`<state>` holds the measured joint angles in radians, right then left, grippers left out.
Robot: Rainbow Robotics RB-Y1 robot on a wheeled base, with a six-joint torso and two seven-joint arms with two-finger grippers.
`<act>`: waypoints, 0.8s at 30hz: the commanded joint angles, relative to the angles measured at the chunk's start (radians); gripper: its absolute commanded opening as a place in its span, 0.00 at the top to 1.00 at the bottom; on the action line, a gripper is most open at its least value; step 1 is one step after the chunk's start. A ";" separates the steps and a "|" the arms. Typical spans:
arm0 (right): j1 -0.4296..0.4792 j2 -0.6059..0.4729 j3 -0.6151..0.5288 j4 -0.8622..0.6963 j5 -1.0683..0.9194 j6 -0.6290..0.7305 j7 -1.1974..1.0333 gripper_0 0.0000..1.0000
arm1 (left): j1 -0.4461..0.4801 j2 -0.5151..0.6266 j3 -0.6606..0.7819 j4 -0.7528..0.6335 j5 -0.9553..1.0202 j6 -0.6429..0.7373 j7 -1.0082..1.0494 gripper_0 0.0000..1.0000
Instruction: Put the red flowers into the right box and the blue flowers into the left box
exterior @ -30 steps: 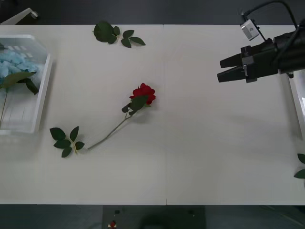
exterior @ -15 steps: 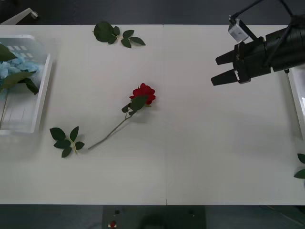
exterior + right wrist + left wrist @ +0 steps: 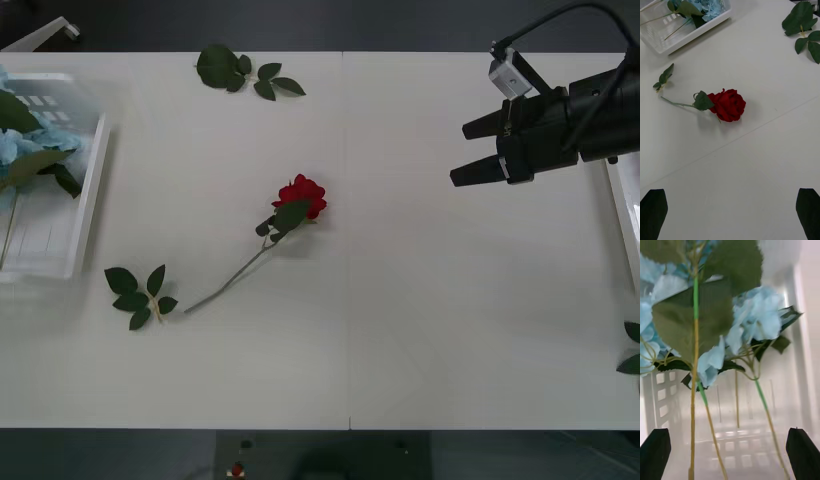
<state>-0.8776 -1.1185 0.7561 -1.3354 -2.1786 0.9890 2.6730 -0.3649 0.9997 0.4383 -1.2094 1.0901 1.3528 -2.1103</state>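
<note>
One red rose (image 3: pixel 301 194) lies on the white tabletop (image 3: pixel 420 330), near the middle. The right gripper (image 3: pixel 468 152) hangs above the tabletop, off to the right of the rose, with its jaws wide and holding nothing. The blue flowers (image 3: pixel 752 320) lie in the left box (image 3: pixel 88 205). The left gripper (image 3: pixel 730 448) sits over that box, jaws wide too.

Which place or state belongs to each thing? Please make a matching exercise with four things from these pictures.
Things:
1. red rose
2. blue flowers
3. right gripper
4. leaf sprig

Places or states:
a. inside the slatted white basket
b. above the table's right side, fingers open
c. lying at the table's middle
d. on the table beside the rose's stem end

Pairs: 1-c, 2-a, 3-b, 4-d
</note>
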 commanded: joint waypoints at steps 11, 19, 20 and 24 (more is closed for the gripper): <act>-0.003 -0.034 -0.014 -0.019 -0.035 0.011 0.032 0.00 | -0.042 0.016 0.036 -0.335 0.280 0.198 0.052 0.09; -0.001 -0.049 -0.012 -0.033 -0.056 0.013 0.032 0.00 | -0.144 -0.061 -0.181 -0.423 0.297 0.175 0.319 0.08; -0.001 -0.049 -0.014 -0.033 -0.056 0.013 0.032 0.00 | -0.147 -0.089 -0.205 -0.443 0.261 0.161 0.332 0.06; 0.000 -0.049 -0.012 -0.031 -0.060 0.013 0.032 0.00 | -0.147 -0.188 -0.320 -0.498 0.140 0.083 0.339 0.03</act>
<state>-0.8775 -1.1189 0.7561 -1.3440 -2.2296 1.0008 2.6731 -0.5045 0.8723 0.1482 -1.6572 1.2748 1.4821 -1.7561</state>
